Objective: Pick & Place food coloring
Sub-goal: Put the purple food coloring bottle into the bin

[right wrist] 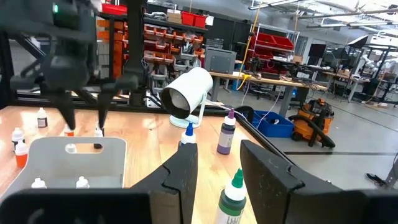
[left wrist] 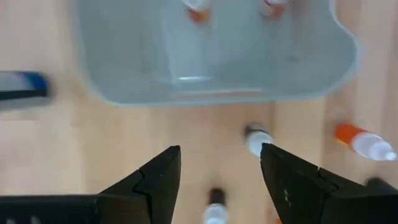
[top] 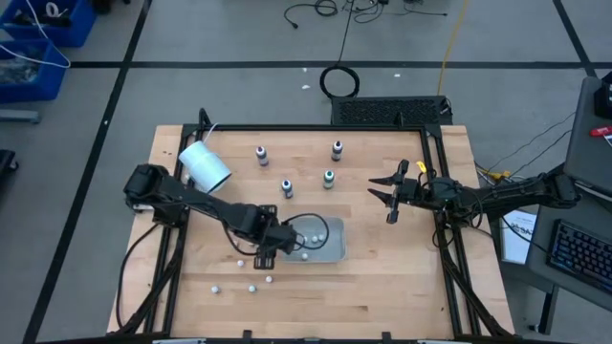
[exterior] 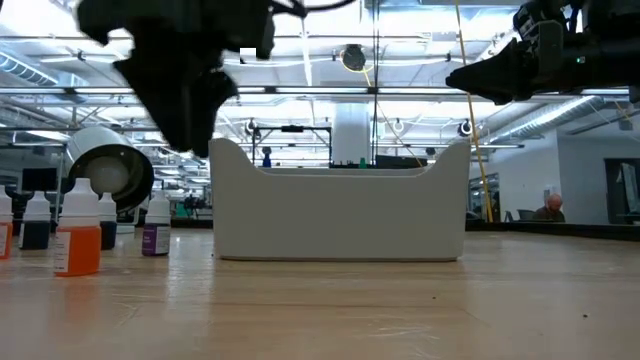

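Note:
Four small food coloring bottles stand upright on the far half of the table (top: 261,154), (top: 337,150), (top: 286,187), (top: 328,179); the right wrist view shows a purple one (right wrist: 227,134) and a green one (right wrist: 233,196). A grey tray (top: 339,250) sits mid-table with tiny bottles (left wrist: 198,9) inside. My left gripper (left wrist: 217,152) hangs open and empty, pointing down over the table just off the tray's near left corner (top: 266,258). My right gripper (top: 387,196) waits open and level above the table's right side, holding nothing.
A white lamp stands at the far left. Tiny bottles stand loose on the wood near the tray: (left wrist: 257,138), an orange one (left wrist: 364,142), (top: 251,287), (top: 217,287). Bare wood lies along the near right.

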Controlling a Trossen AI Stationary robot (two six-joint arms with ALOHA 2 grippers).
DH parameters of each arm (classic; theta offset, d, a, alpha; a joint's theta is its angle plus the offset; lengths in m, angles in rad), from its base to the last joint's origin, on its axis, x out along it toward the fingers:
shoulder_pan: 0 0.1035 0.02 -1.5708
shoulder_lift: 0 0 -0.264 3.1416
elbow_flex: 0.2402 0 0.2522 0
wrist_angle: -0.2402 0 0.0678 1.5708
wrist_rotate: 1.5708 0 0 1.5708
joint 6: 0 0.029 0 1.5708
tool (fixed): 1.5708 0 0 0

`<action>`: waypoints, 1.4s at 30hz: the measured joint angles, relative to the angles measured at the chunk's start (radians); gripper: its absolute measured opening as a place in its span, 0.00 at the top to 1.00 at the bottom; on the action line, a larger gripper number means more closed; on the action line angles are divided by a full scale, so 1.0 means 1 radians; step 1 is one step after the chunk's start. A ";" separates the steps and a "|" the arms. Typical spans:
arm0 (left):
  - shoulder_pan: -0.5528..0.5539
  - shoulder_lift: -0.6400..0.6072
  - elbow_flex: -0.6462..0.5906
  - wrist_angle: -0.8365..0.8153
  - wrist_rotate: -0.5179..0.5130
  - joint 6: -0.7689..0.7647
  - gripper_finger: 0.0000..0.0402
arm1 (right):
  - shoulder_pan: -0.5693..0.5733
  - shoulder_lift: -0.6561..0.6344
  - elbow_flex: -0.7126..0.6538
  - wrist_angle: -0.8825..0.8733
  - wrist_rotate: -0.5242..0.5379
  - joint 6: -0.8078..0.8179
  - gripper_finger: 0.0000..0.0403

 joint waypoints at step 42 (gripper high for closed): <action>-0.043 0.010 -0.209 0.350 0.069 0.273 0.44 | 0.000 0.000 0.000 0.000 0.000 0.026 0.72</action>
